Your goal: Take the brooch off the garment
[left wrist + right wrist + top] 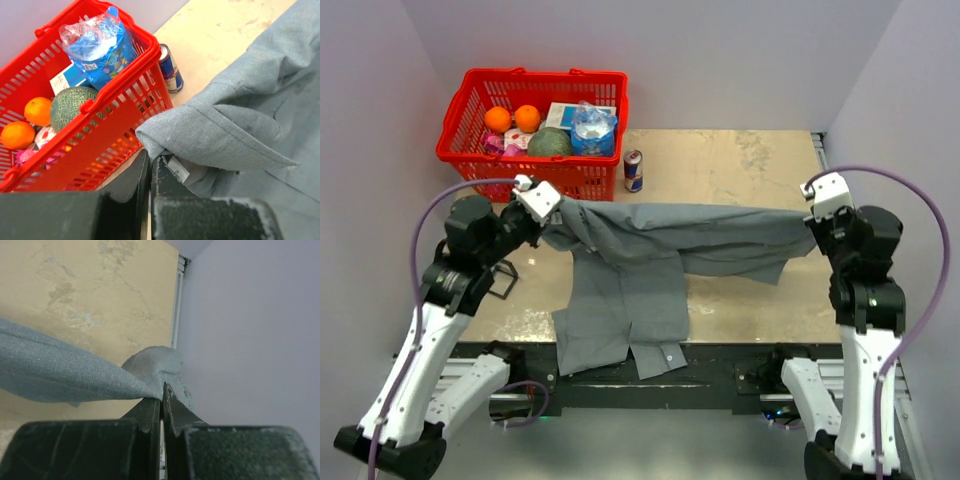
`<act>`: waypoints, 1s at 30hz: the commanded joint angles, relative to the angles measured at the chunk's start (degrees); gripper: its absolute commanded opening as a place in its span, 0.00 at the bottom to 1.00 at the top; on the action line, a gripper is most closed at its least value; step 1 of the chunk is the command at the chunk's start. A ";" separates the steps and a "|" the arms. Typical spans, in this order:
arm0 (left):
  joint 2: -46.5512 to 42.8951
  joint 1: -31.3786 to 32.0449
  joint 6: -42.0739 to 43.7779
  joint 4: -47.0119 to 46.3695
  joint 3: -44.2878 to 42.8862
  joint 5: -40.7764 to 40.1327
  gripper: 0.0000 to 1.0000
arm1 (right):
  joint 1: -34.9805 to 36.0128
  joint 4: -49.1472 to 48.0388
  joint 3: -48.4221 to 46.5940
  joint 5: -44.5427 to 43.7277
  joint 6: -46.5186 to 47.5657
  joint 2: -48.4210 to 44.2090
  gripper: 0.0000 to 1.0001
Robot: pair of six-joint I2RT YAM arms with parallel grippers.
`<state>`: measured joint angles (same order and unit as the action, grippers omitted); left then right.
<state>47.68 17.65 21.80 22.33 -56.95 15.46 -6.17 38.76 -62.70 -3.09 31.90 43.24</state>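
So the tan surface is mostly taken up by the grey shirt. It's strung out left to right like a washing line, with the body and a sleeve drooping down over the near edge. The red basket of groceries sits at the far left, just behind the raised cloth.

The left hand is clamped tight on a bunched fold of the shirt with a little label tucked in it, maybe the collar area. The right hand is pinched shut on a thin edge of cloth out by the right wall. A drink can stands just right of the basket, clear of everything.

The brooch? Honestly I can't spot it in any of the three views. No reddish dot on the cloth facing up, so it's probably hidden in a fold or on the underside.

My read is this is the spread-it-out-and-look step, not the picking step yet. Next it needs the shirt laid flat or turned so the brooch shows. Then one hand has to let go and come in for a very small pinch while the other pins the cloth.
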 commanded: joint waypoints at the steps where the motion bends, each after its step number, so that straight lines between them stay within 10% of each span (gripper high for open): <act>1: -7.06 2.82 2.98 19.93 -8.07 0.72 0.00 | -0.33 16.59 -8.47 3.00 6.93 -7.36 0.00; 10: -10.85 7.58 3.95 35.33 -15.69 -9.49 0.00 | 0.02 27.79 -17.33 4.33 7.39 -5.71 0.00; 19: 5.10 7.23 1.76 4.33 9.91 -15.29 0.00 | -0.07 2.22 5.64 1.44 3.18 7.80 0.00; 30: 32.64 3.80 -10.02 -25.39 6.59 -15.29 0.00 | -0.07 -20.56 -1.02 -8.24 -7.99 38.83 0.00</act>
<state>77.08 22.41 16.45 12.29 -47.55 1.04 -6.13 29.56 -58.59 -6.57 29.87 76.18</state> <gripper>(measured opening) 0.040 0.014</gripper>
